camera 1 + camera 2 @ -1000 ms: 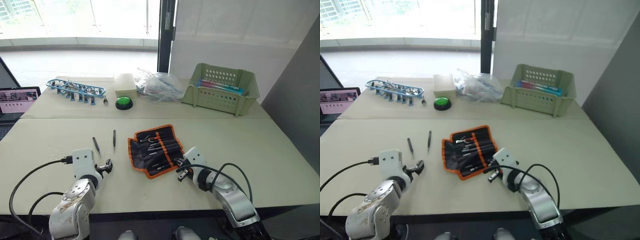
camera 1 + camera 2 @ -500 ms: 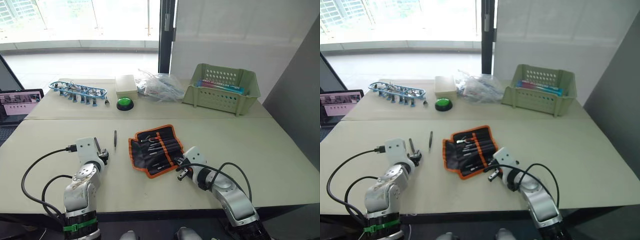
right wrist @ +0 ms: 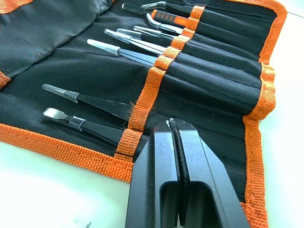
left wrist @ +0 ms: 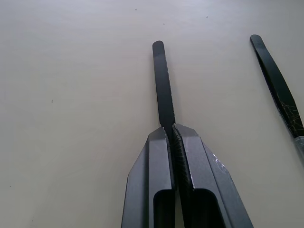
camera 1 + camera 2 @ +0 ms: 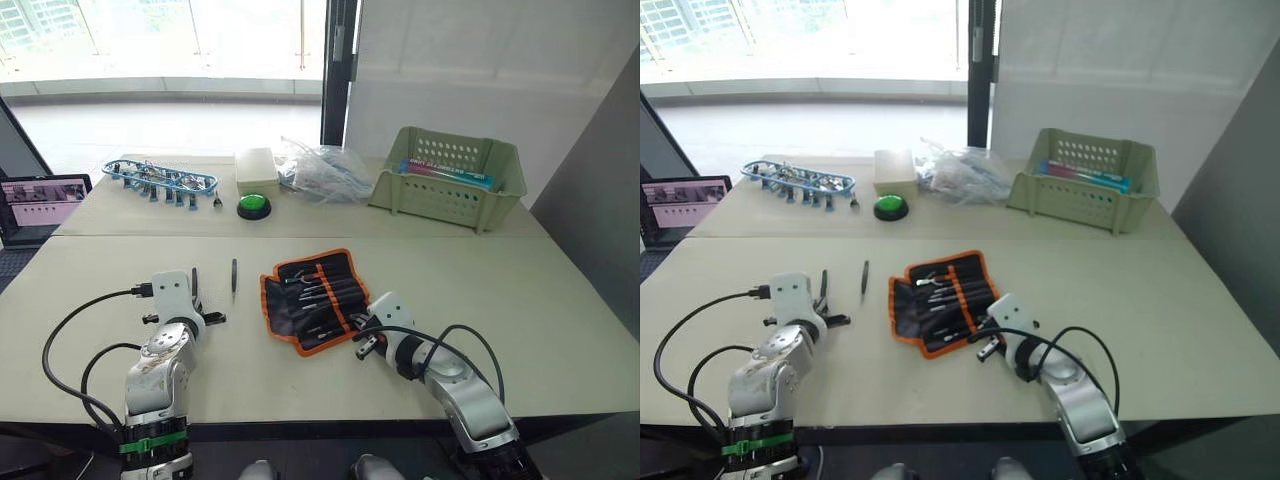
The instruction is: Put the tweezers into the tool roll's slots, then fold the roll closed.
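— What is the left pincer (image 4: 170,130) doing?

— It is pinching one slim black pointed tweezer (image 4: 163,83) near its end; most of the strip is sticking out ahead over the pale desk (image 4: 71,95). A second loose black tweezer (image 4: 278,88) is lying just beside it, not touching.

— And the black fabric tool roll with orange trim (image 5: 315,298)?

— It is lying unfolded mid-desk, several tools already sitting in its slots. The right pincer (image 3: 173,126) is pressed together, empty, hovering at the roll's near edge by the orange band (image 3: 156,71).

— How should the carry go?

— I'd judge the hold is thin, so lifting level and slowly is safest, then lining the tweezer up lengthwise with a free slot before sliding it in.
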Action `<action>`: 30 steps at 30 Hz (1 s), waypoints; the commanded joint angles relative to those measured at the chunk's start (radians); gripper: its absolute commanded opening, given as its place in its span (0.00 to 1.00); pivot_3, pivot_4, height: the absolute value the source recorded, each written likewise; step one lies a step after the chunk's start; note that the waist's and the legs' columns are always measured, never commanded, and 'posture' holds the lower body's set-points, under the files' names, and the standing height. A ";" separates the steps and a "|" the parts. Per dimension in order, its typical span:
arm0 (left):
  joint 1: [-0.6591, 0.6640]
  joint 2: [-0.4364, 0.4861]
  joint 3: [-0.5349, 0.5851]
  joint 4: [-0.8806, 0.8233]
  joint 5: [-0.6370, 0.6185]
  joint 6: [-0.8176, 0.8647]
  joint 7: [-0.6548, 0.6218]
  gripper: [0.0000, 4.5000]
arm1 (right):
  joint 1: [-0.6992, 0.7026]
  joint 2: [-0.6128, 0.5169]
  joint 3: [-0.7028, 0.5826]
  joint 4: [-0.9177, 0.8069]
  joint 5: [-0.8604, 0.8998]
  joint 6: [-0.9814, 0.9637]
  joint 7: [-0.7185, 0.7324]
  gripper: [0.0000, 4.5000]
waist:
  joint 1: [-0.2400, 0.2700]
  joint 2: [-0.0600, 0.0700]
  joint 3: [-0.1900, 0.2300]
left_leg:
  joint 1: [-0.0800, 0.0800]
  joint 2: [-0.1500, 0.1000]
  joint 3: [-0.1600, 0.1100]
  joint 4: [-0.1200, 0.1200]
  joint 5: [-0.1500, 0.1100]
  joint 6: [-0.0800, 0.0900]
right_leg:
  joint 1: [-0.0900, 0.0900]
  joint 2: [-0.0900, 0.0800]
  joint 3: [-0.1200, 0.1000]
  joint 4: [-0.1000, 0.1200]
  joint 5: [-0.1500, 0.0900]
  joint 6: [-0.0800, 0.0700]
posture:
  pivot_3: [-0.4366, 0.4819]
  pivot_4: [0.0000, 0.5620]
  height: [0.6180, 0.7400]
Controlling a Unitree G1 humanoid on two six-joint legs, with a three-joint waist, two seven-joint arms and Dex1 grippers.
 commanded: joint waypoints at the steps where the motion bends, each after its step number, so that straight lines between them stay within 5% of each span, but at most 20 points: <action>1: -0.027 0.107 -0.087 -0.068 0.045 -0.157 -0.106 0.00 | 0.009 0.005 0.004 0.003 -0.001 0.007 -0.008 0.00 | -0.002 -0.004 0.002 | -0.001 0.000 0.000 0.000 0.000 0.000 | -0.001 0.000 0.000 0.000 0.000 0.000 | 0.48 0.27 0.98; 5: -0.070 0.192 -0.190 -0.161 -0.033 -0.256 -0.328 0.00 | 0.011 0.005 0.001 0.004 -0.002 0.006 -0.007 0.00 | 0.000 -0.004 0.003 | -0.004 0.001 0.001 0.000 0.000 0.000 | -0.003 -0.001 0.000 -0.002 0.001 0.001 | 0.48 0.27 0.98; 12: -0.146 0.428 -0.387 -0.199 -0.240 -0.048 -0.808 0.00 | 0.010 0.003 -0.002 -0.001 -0.002 0.015 -0.015 0.00 | -0.009 -0.003 0.002 | -0.012 0.000 0.003 -0.005 0.000 0.000 | -0.009 -0.002 0.000 -0.010 0.003 -0.002 | 0.48 0.27 0.98; 17: -0.227 0.622 -0.525 -0.154 -0.204 -0.069 -1.053 0.00 | 0.028 0.007 -0.001 -0.021 -0.004 0.019 -0.029 0.00 | -0.005 -0.002 0.003 | -0.018 0.001 0.001 -0.007 0.000 0.000 | -0.016 0.001 0.000 -0.009 0.003 -0.003 | 0.48 0.27 0.98; 30: -0.404 0.616 -0.690 0.028 -0.042 -0.141 -1.154 0.00 | 0.122 0.001 0.034 -0.108 -0.040 0.055 -0.089 0.00 | 0.005 -0.002 0.003 | -0.018 0.001 0.002 -0.007 0.000 0.001 | -0.015 0.001 0.000 -0.010 -0.001 0.003 | 0.48 0.27 0.98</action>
